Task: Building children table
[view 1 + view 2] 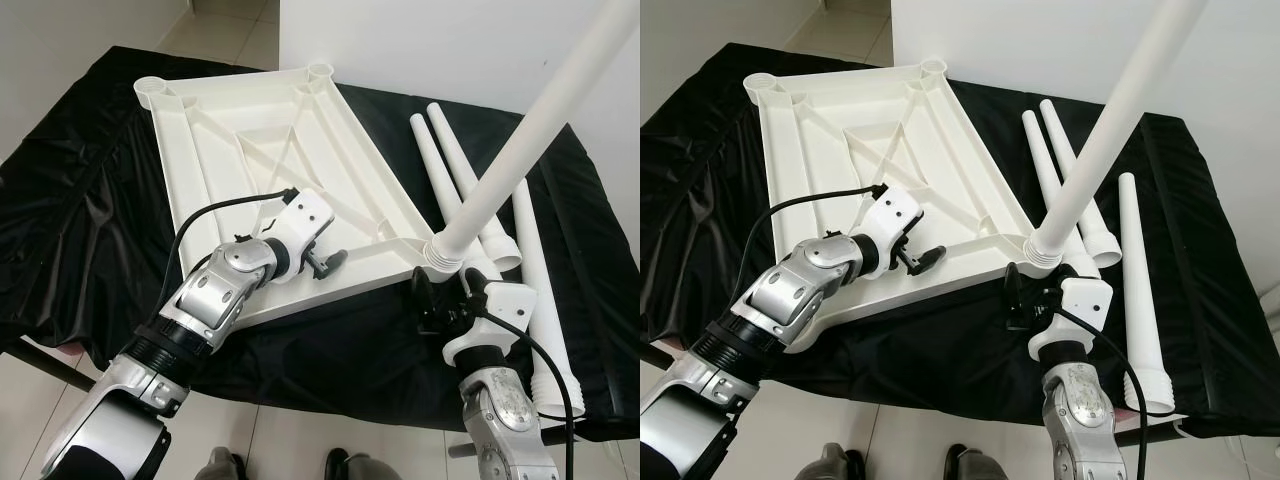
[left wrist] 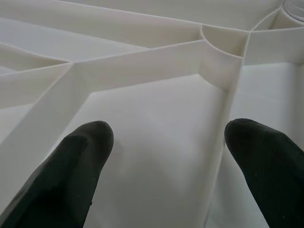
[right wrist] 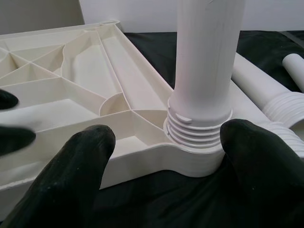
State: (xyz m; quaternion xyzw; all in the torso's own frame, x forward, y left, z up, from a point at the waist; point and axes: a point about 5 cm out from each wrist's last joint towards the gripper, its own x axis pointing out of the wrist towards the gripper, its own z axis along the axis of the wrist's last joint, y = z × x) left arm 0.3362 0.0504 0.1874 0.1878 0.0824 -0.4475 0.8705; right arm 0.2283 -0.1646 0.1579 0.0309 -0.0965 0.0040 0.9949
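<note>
Left eye view gave you the whole scene: the white tabletop [image 1: 270,150] lay upside down, ribbed underside up, on a black cloth [image 1: 70,230] spread over the work surface. One white leg [image 1: 520,160] stood in the corner socket [image 1: 440,255] nearest the robot's right side, rising at a slant toward the upper right of the picture. Its thread was only partly seated; in the right wrist view you could see several turns of thread [image 3: 197,130] still exposed above the socket collar.

Your right gripper [image 1: 440,295] sat just below and in front of that corner, fingers spread. The right wrist view showed the two black fingertips [image 3: 85,156] well apart, one to each side of the leg's base, and neither appeared to touch it, though the near edge was too close to the lens for you to be sure.

Your left gripper [image 1: 325,262] reached over the near edge of the tabletop, just inside the rim, with the arm stretched across the cloth from the lower left. Its fingers [image 2: 80,156] were parted too, hovering over a bay between the ribs with nothing between them.

Three spare legs [image 1: 455,180] lay on the cloth to the right of the tabletop, roughly parallel, threaded ends toward the robot. Shoes [image 1: 345,465] of a person showed at the bottom edge on the tiled floor [image 1: 230,25].
</note>
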